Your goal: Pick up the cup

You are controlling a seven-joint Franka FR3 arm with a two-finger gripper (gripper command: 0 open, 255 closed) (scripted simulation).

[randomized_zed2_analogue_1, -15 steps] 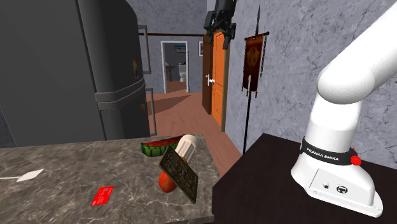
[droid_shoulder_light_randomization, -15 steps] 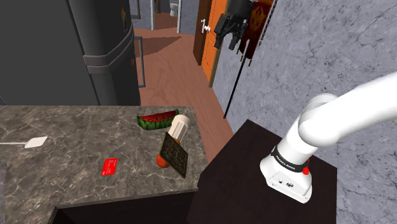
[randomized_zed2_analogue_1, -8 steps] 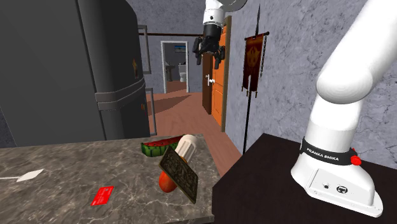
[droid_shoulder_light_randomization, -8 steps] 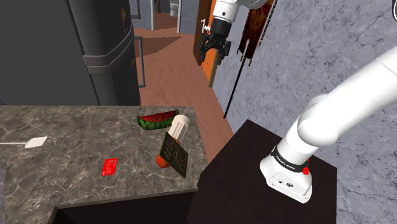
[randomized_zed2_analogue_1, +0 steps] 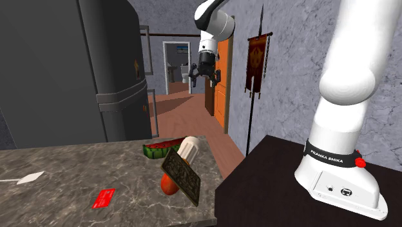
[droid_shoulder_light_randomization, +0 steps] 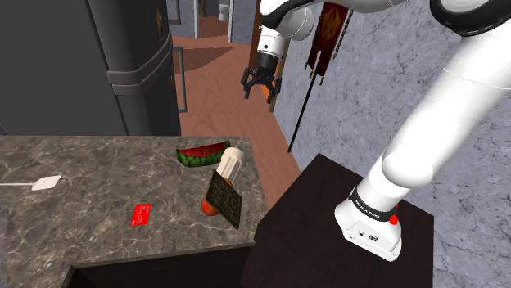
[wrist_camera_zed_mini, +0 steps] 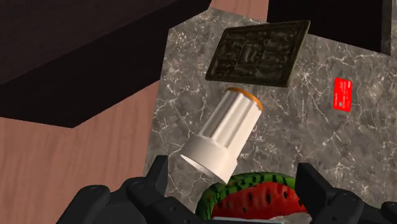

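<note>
The cup [droid_shoulder_light_randomization: 231, 162] is white and ribbed with an orange end, and it lies on its side near the marble counter's [droid_shoulder_light_randomization: 90, 184] edge by the stand. It also appears as the cup [randomized_zed2_analogue_1: 189, 148] and the cup [wrist_camera_zed_mini: 222, 133]. My gripper [droid_shoulder_light_randomization: 260, 86] hangs high in the air above and beyond the cup, pointing down, well apart from it. In the second exterior view the gripper [randomized_zed2_analogue_1: 204, 72] sits in front of the orange door. Through the wrist view the gripper [wrist_camera_zed_mini: 235, 173] stands open, its fingers far apart with nothing held, and the cup lies far below them.
A watermelon slice [droid_shoulder_light_randomization: 201, 154] lies right beside the cup. A dark green board [droid_shoulder_light_randomization: 223, 197] leans over a red-orange ball [droid_shoulder_light_randomization: 210, 206]. A red card [droid_shoulder_light_randomization: 142, 214] and a white flat tool [droid_shoulder_light_randomization: 45, 183] lie further along the counter. A dark fridge [droid_shoulder_light_randomization: 74, 65] stands behind it.
The arm has swung down from the top edge. The gripper has dropped lower and moved toward the shoulder view's left, nearer the counter, still open.
</note>
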